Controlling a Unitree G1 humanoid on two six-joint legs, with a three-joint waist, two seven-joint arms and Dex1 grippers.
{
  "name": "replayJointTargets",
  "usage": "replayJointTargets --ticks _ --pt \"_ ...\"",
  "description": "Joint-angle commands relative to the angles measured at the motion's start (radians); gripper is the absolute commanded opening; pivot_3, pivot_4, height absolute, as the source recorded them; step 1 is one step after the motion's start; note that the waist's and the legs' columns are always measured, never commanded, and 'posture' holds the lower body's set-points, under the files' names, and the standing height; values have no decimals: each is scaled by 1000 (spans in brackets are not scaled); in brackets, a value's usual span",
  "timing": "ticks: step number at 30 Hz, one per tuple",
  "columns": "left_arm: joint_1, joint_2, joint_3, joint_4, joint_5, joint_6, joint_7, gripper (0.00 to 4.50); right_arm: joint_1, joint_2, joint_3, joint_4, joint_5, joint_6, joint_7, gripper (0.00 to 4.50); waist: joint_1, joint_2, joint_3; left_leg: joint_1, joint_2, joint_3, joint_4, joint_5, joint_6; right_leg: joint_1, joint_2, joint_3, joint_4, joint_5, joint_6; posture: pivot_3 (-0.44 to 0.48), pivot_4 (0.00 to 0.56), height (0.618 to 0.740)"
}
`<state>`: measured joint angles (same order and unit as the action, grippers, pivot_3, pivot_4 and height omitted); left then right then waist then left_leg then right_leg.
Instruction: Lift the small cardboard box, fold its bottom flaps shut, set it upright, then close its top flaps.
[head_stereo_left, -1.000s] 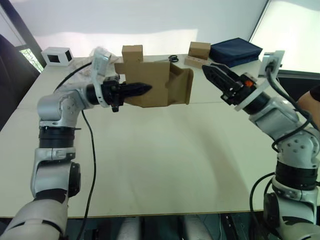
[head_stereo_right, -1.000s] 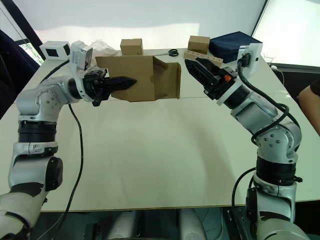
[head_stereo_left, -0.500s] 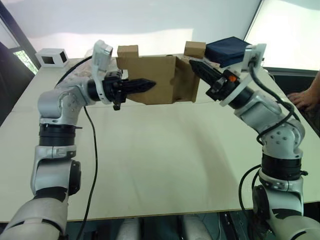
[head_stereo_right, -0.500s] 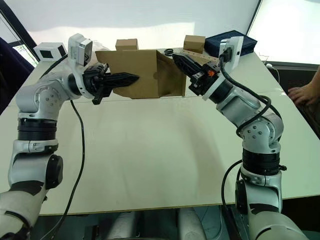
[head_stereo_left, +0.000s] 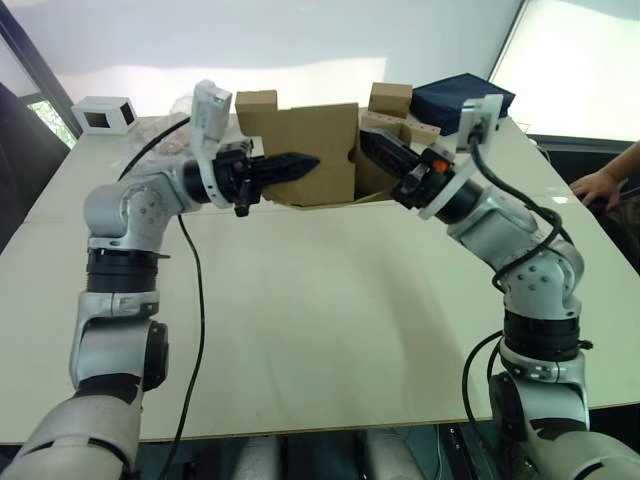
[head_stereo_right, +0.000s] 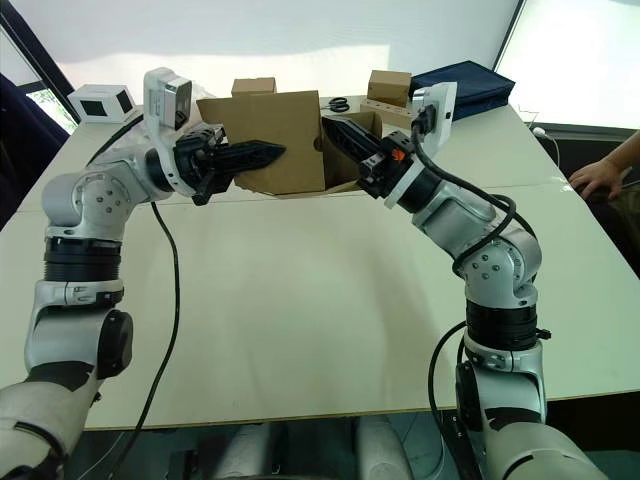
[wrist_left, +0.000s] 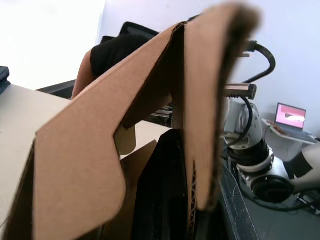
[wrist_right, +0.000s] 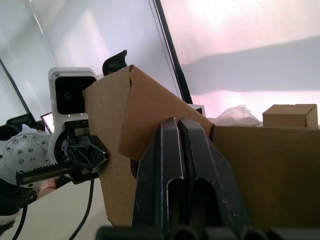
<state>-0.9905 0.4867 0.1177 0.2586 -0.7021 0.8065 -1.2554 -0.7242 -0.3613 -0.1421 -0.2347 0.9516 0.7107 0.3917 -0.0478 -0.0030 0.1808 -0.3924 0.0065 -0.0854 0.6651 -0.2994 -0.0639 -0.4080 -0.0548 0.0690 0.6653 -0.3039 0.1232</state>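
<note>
The small cardboard box (head_stereo_left: 320, 135) hangs on its side above the far half of the table. My left gripper (head_stereo_left: 305, 162) is shut on its near wall, and the wall's edge runs beside one black finger (wrist_left: 162, 200) in the left wrist view. My right gripper (head_stereo_left: 372, 150) is shut, its two fingers (wrist_right: 172, 165) pressed together. It pokes into the box's right-hand open end against the bottom flaps (head_stereo_right: 347, 184), which are partly pushed inward. The top flaps (head_stereo_left: 250, 122) at the other end stick out past my left wrist.
Two neat brown cubes (head_stereo_left: 257, 101) (head_stereo_left: 391, 98) stand at the table's far edge, with a wooden block (head_stereo_left: 405, 127), scissors (head_stereo_right: 340, 103) and a dark blue bag (head_stereo_left: 455, 98) nearby. A white device (head_stereo_left: 100, 113) sits far left. A person's hand (head_stereo_left: 598, 185) rests at the right edge.
My right gripper has swung left from beside the box into its open end, pressing a flap inward. The left gripper still holds the box, raised slightly. The camera view has shifted.
</note>
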Motion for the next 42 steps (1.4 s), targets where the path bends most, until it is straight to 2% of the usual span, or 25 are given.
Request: replayJointTargets --ticks 1,5,9,19,23,32,42 --pt "-25 -15 20 -47 -40 13 28 0 -22 34 19 -55 -16 -22 -7 20 0 0 0 0 0 0 0 0 0 0 0 0 0 0 0 0 150 740" --pt "-28 -29 29 -52 -61 37 54 0 -17 56 34 -65 -54 -39 -18 20 0 0 0 0 0 0 0 0 0 0 0 0 0 0 0 0 150 740" --pt "-9 -6 4 -70 -50 38 31 0 -2 47 36 -71 -101 -58 -21 20 0 0 0 0 0 0 0 0 0 0 0 0 0 0 0 0 150 740" --pt "-24 34 -29 -39 -17 -2 -14 0 30 -4 -36 -148 20 29 -12 20 0 0 0 0 0 0 0 0 0 0 0 0 0 0 0 0 150 740" --pt "-37 26 -30 -39 -21 -2 -16 0 38 10 -16 -162 17 30 -24 20 1 0 0 0 0 0 0 0 0 0 0 0 0 0 0 0 150 740" --pt "-34 -2 -10 -91 -91 70 -4 0 49 48 58 -141 -110 -36 -10 20 1 0 0 0 0 0 0 0 1 0 0 0 0 0 0 0 150 740" --pt "-23 9 -39 -52 -34 30 -5 0 56 52 47 -166 -103 -30 -7 20 1 0 0 0 0 0 0 0 0 0 0 0 0 0 0 0 150 740"
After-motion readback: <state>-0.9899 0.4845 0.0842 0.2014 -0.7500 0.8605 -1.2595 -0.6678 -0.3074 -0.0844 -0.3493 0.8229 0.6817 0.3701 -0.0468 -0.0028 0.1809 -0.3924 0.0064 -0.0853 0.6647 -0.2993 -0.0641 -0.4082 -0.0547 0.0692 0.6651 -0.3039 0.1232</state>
